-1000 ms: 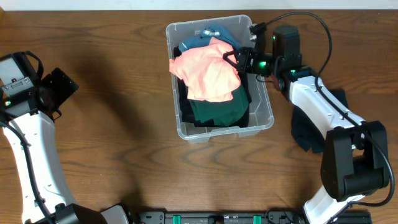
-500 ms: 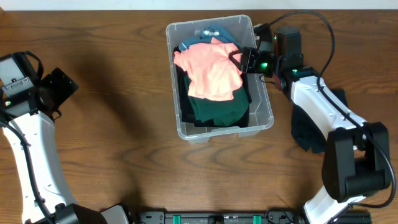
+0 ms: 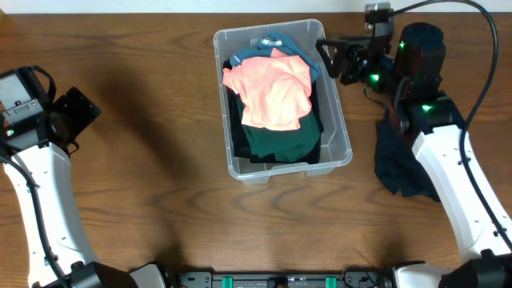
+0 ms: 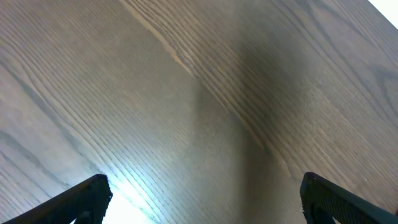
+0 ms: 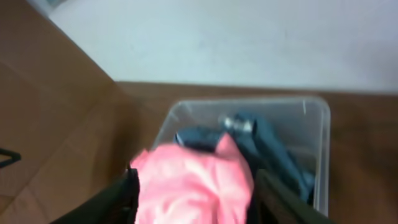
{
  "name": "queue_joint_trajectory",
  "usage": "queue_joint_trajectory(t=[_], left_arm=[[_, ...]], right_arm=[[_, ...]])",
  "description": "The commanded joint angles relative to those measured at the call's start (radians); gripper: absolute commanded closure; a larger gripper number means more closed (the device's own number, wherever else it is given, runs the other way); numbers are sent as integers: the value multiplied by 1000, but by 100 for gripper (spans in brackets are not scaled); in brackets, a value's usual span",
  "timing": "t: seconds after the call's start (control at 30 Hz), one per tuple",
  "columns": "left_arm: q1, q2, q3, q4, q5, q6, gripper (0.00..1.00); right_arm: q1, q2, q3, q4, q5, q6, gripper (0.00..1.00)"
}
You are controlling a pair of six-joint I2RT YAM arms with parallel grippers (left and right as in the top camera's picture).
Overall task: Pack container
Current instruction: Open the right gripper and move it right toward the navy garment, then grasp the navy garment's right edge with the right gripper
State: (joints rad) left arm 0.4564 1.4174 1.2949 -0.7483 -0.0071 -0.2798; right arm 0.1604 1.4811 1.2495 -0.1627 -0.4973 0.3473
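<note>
overhead: pink shirt [image 3: 270, 94] tops container [image 3: 288, 170] pile.

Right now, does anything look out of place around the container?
Yes: a dark garment lies flat on the table, outside the container on its right, unpacked. Inside, the pink garment sits heaped on top.

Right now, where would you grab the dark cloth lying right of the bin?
Probably from above, pinching the edge nearest the container: the dark cloth lies limp and flat on the table, and the right arm covers its other side.
</note>
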Motion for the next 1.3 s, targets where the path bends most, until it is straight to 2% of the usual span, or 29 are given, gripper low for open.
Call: queue_joint_trajectory(t=[0.0, 0.07, 0.3, 0.47, 0.53, 0.7, 0.9, 1.27], left_arm=[[5, -13, 9, 0, -5, 17, 2], [5, -13, 9, 0, -5, 17, 2], [5, -13, 9, 0, -5, 17, 2], [5, -13, 9, 0, -5, 17, 2], [5, -13, 9, 0, -5, 17, 2], [5, -13, 9, 0, -5, 17, 2], [5, -13, 9, 0, -5, 17, 2], [5, -13, 9, 0, -5, 17, 2]], right_arm=[[-55, -8, 1, -66, 30, -3, 42], [-108, -23, 1, -122, 23, 26, 35], [-407, -112, 1, -318, 23, 6, 25], [-606, -105, -2, -508, 72, -116, 20], [-672, -75, -3, -586, 142, -227, 14], [-734, 22, -3, -630, 199, -327, 8], [-769, 204, -3, -606, 265, -447, 7], [-864, 394, -3, -648, 200, -682, 2]])
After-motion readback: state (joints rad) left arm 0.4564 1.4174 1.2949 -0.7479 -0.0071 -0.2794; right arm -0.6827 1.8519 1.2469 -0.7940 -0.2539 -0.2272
